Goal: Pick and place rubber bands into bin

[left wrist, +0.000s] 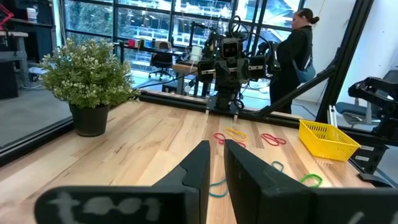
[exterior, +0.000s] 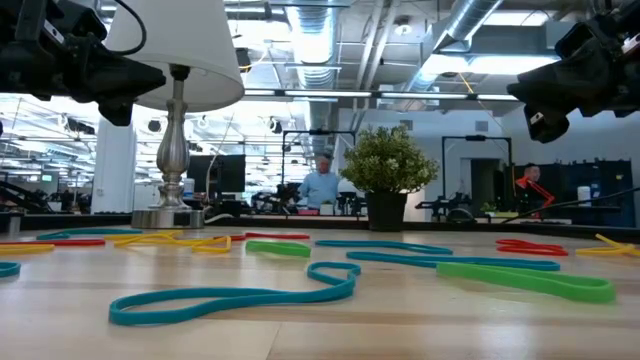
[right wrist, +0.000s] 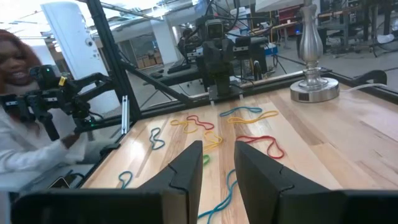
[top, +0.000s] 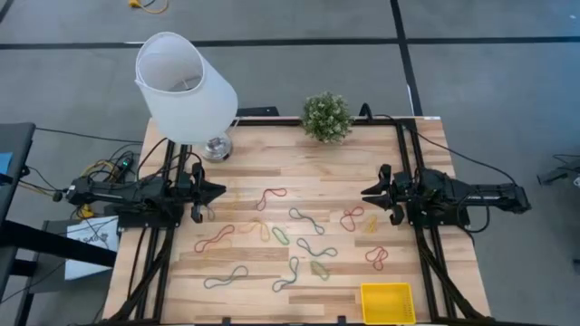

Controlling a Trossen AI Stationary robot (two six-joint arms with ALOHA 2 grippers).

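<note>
1. About a dozen rubber bands [top: 300,241] lay scattered across the middle of the wooden tabletop [top: 272,172], in red, green, grey-blue and yellow; an exact count could not be made where loops overlapped.
2. One bin [top: 387,302], a small yellow tray, sat at the tabletop's near edge on the right arm's side, with no band visible inside it in the overhead view.
3. Two arms faced each other across the scatter. The left pincer [top: 216,192] was raised above the tabletop at the left edge, its fingers [left wrist: 198,171] parted by only a narrow gap and pinching nothing.
4. The right pincer [top: 368,193] was likewise held clear of the wood at the right edge, its fingers [right wrist: 189,163] spread somewhat wider and empty.
5. The bands lay between the two pincers, none touching either. A grey-blue and a yellow loop lay nearest the left pincer's reach; a red and yellow pair [top: 359,219] lay just beside the right pincer, slightly toward the bin.
6. Another red band [top: 377,257] rested between that pair and the bin, near the right arm's rail.
7. One white-shaded lamp [top: 188,89] stood at the far left corner and one small potted plant [top: 326,117] at the far edge.
8. People were visible in the room beyond the tabletop.
</note>
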